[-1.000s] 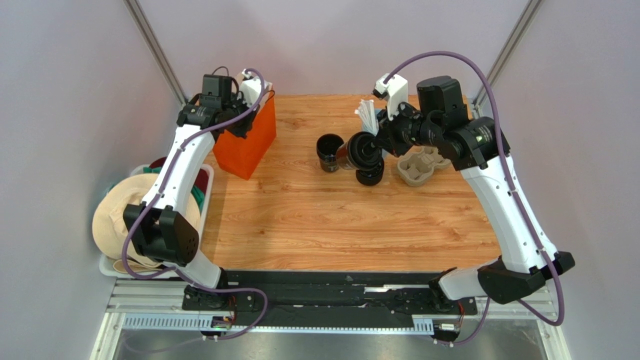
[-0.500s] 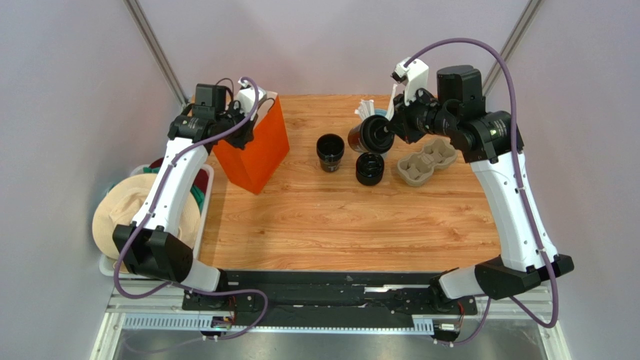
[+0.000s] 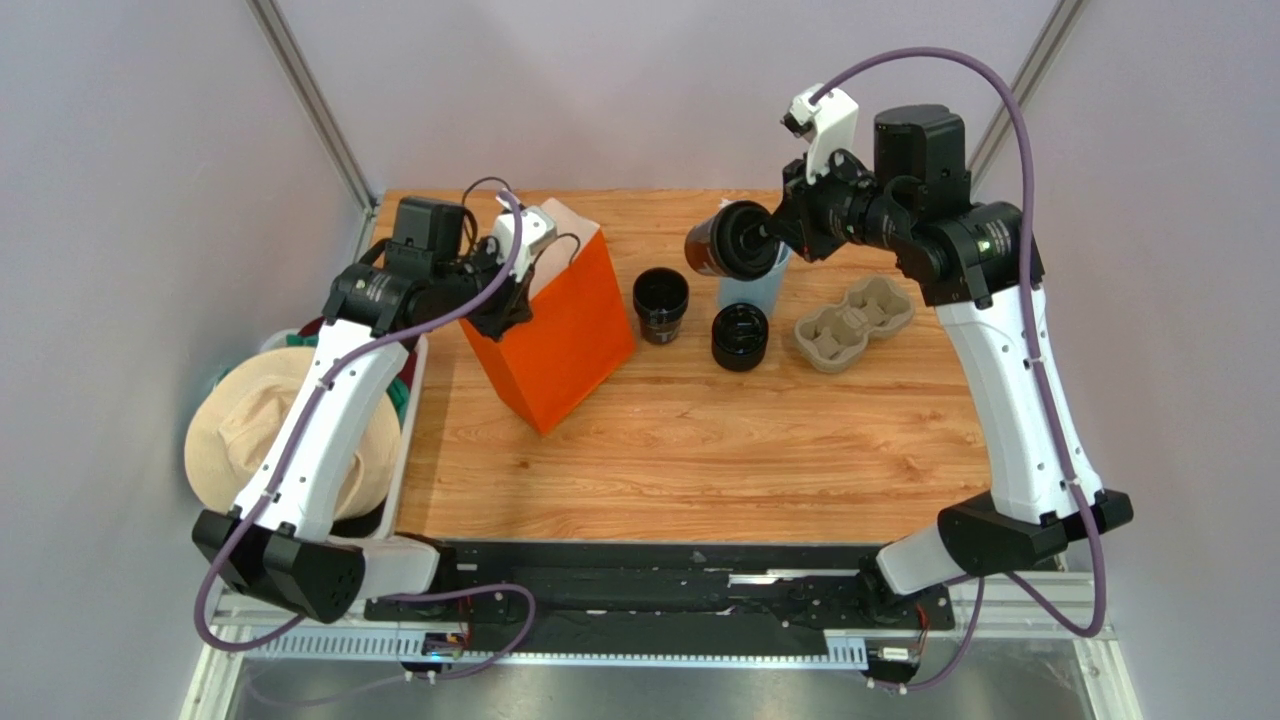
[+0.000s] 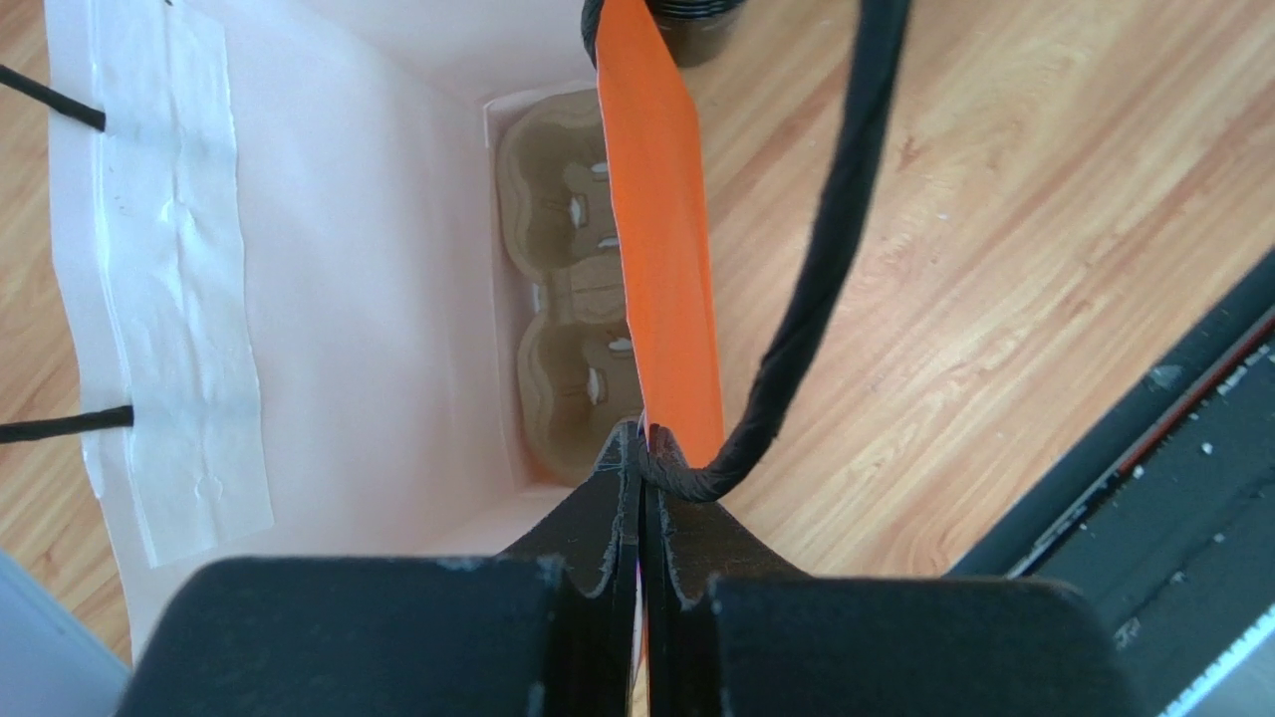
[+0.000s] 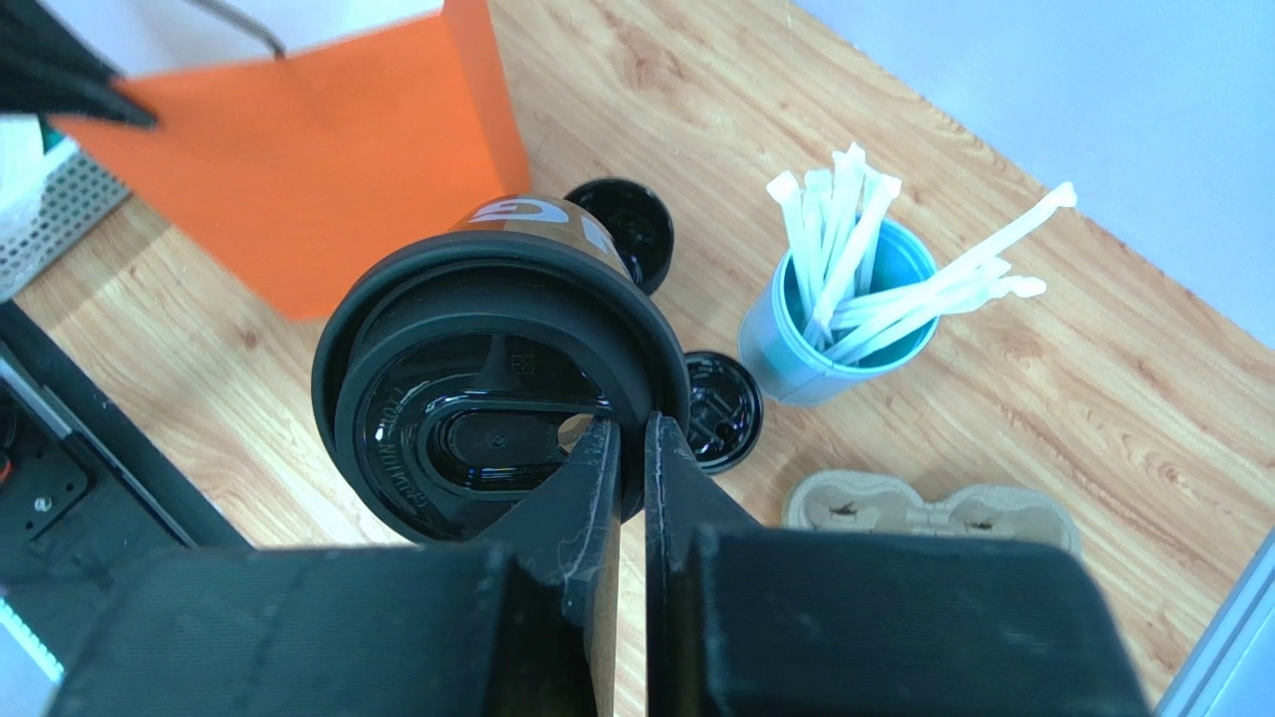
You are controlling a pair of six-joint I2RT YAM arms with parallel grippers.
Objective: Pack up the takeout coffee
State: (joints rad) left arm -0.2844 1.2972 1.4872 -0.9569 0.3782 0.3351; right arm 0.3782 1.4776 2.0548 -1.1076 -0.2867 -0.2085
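White arm links (image 3: 1022,405), black joints (image 3: 920,147), purple cables (image 3: 909,54)

Right gripper (image 5: 629,436) clamped on takeout coffee (image 5: 449,411) lid rim; orange bag (image 5: 315,179), straws (image 5: 868,254) beyond.

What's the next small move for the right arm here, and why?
Probably carry the takeout coffee left toward the open mouth of the orange bag. The right gripper is shut on its lid rim with the cup off the table, the left gripper pinches the bag's edge, holding it open, and a cup tray lies inside.
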